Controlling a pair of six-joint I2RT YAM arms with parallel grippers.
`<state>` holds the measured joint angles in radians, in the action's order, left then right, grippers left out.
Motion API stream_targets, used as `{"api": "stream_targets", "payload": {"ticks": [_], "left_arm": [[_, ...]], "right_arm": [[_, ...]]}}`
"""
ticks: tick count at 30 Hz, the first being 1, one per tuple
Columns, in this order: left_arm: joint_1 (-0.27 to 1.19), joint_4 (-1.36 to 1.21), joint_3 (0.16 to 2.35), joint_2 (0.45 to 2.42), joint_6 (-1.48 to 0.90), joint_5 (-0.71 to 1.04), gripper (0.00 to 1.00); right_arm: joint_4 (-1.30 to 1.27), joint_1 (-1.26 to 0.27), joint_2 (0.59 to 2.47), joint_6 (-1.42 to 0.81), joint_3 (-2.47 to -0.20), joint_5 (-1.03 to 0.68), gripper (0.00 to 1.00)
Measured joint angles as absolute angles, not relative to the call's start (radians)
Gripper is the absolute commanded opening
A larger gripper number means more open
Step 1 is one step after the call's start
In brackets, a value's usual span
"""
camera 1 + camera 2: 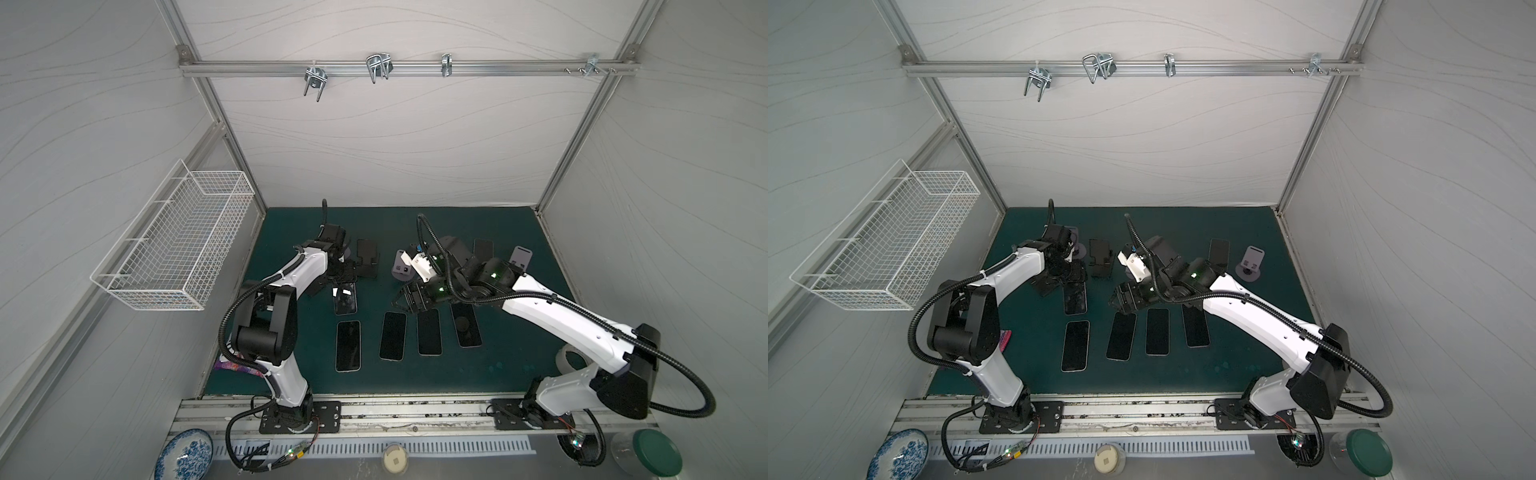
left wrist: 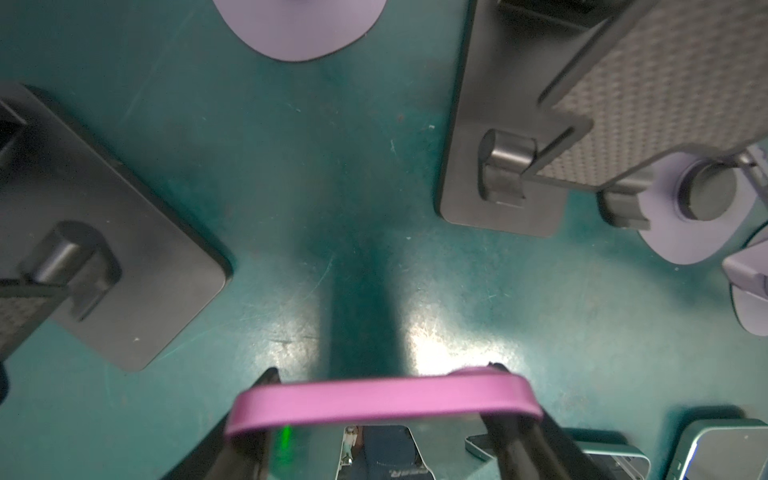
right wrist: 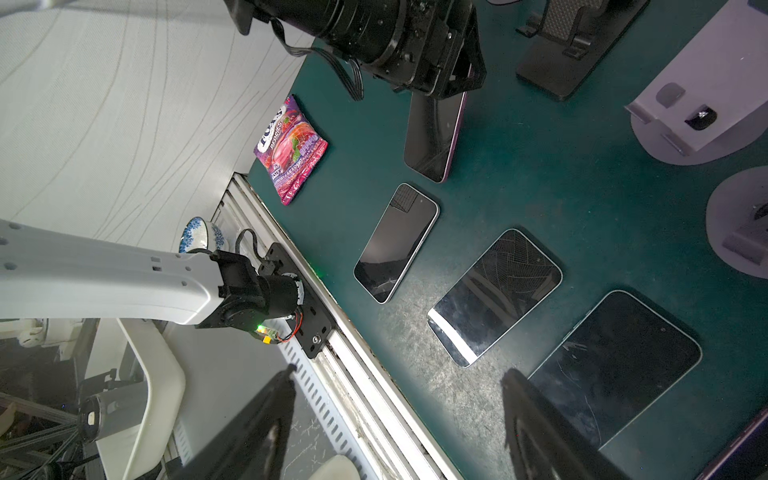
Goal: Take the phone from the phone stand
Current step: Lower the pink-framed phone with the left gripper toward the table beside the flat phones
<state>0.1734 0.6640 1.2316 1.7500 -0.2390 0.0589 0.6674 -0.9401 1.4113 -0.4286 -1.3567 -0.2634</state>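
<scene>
My left gripper [image 1: 343, 281] [image 2: 384, 372] is shut on a phone [image 1: 345, 300] [image 2: 382, 401] with a pink-purple rim, gripping it across its width at one end. The phone hangs low over the green mat, just in front of a black phone stand [image 1: 368, 261] [image 2: 519, 166] that holds nothing. In the right wrist view the same phone [image 3: 434, 133] slopes down from the left gripper [image 3: 457, 83]; whether its far end touches the mat I cannot tell. My right gripper [image 1: 409, 302] [image 3: 399, 372] is open and empty above the row of flat phones.
Several phones [image 1: 348, 345] [image 1: 392, 336] lie flat on the mat [image 1: 519, 365]. Purple stands [image 1: 521, 257] [image 1: 401, 268] and a leaning phone [image 1: 483, 249] are at the back. A candy bag [image 3: 291, 149] lies front left. A wire basket [image 1: 174, 245] hangs on the left wall.
</scene>
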Motion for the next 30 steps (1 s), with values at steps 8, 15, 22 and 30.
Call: {"api": "stream_targets", "payload": {"ticks": [8,15,22,30], "left_arm": [[0.173,0.663,1.232,1.775,-0.239,0.059,0.59],[0.175,0.661,1.232,1.793,-0.239,0.060,0.59],[0.178,0.664,1.249,1.820,-0.237,0.060,0.59],[0.178,0.664,1.267,1.851,-0.237,0.060,0.59]], "right_arm": [[0.669,-0.940,1.412,-0.428,-1.357,-0.264,0.80],[0.675,-0.940,1.413,-0.429,-1.356,-0.264,0.80],[0.675,-0.940,1.421,-0.428,-1.356,-0.265,0.80],[0.679,-0.940,1.427,-0.426,-1.356,-0.265,0.80]]}}
